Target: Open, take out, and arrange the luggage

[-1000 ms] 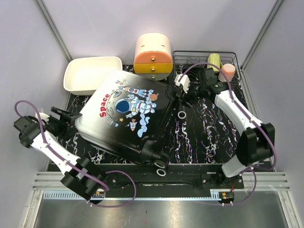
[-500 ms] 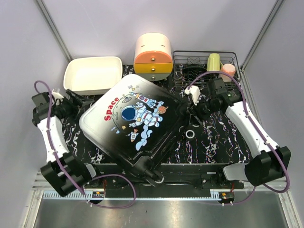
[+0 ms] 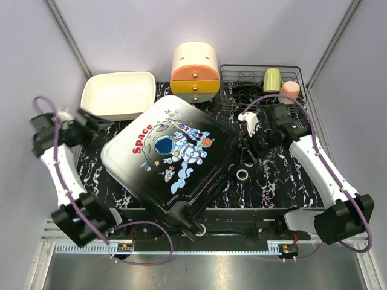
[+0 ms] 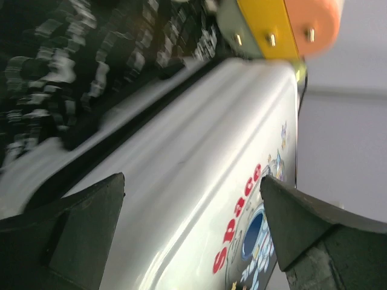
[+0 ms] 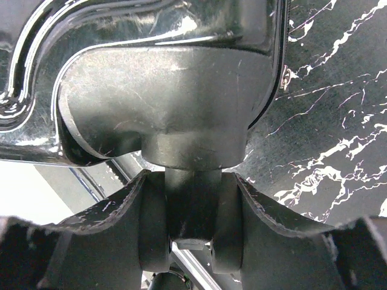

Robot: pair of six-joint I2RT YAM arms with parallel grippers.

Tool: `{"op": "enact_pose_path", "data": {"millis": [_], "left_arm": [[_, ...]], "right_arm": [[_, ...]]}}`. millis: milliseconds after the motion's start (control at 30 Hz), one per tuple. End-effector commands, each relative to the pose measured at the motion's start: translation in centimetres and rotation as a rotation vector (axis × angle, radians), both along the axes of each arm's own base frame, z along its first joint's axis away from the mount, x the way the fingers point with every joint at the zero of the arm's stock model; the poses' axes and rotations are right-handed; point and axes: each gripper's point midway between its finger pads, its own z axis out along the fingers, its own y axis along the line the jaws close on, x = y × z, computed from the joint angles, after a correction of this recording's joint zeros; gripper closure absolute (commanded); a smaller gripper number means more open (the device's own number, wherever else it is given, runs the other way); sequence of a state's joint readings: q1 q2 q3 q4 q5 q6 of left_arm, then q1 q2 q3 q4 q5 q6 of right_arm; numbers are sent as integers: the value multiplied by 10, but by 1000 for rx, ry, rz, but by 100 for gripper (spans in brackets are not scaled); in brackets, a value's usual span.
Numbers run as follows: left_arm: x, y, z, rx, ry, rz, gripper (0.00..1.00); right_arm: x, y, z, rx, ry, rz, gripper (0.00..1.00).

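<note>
The hard-shell suitcase (image 3: 172, 157) lies shut and flat across the middle of the marbled table (image 3: 278, 181). The right gripper (image 3: 248, 144) is clamped on a caster wheel (image 5: 190, 199) at the case's 3 o'clock corner; the left gripper (image 3: 95, 125) hangs spread wide at 9 o'clock, empty. Probably bulky, stiff, glossy-slick — wheels or rim give better purchase than the shell.

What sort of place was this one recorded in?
Probably a robot lab test cell, not a home: bare walls on metal framing close in a marbled table, with staged props, the luggage, a white tray and a wire rack.
</note>
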State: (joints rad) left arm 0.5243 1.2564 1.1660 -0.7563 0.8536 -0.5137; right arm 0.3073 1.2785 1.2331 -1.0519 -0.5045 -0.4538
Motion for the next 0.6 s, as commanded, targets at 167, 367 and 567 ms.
{"op": "enact_pose_path", "data": {"millis": [167, 367, 567], "left_arm": [[-128, 39, -23, 29, 314, 262, 1], [-116, -21, -27, -250, 275, 96, 1], [-58, -70, -1, -197, 112, -85, 2]], "right_arm": [[-2, 9, 22, 76, -49, -92, 100], [14, 9, 22, 58, -76, -103, 100], [8, 8, 21, 56, -71, -83, 100]]}}
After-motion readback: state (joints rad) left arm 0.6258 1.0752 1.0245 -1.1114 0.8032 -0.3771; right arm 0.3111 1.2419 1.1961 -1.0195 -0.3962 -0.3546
